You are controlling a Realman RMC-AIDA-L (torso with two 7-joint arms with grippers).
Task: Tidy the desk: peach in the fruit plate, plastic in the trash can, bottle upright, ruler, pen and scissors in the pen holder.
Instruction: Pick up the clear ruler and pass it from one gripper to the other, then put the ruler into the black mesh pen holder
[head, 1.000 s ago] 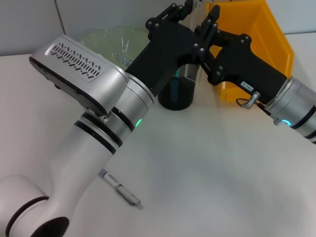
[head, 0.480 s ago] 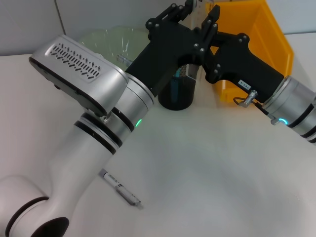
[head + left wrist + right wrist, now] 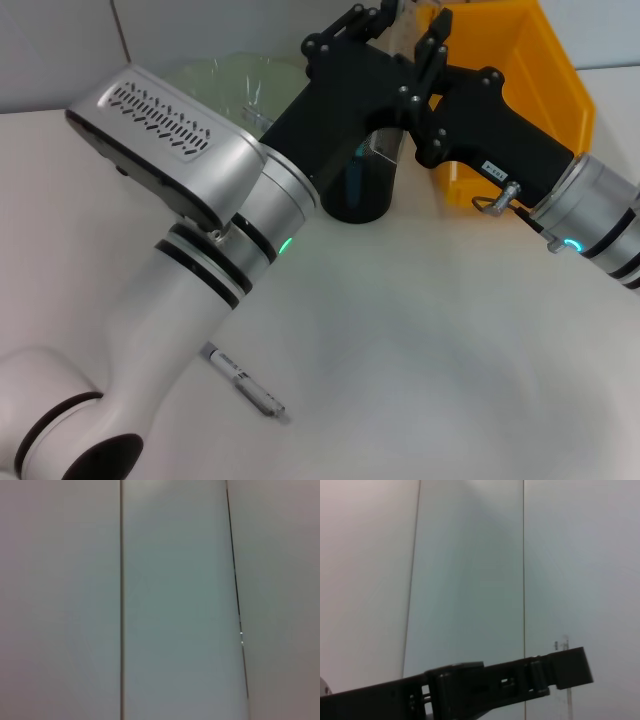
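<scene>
Pen holder at far side of table, partly behind my two crossed arms, yellow bin just beside it, green fruit plate behind left arm. Pen lying flat on near table, well apart from holder. Left gripper raised above holder, reaching up and away; right gripper angled up beside it. Left fingers partly open; cannot tell fingers' state on right. Both wrist views show mostly wall panels; right one catches dark gripper part and a thin clear strip.
</scene>
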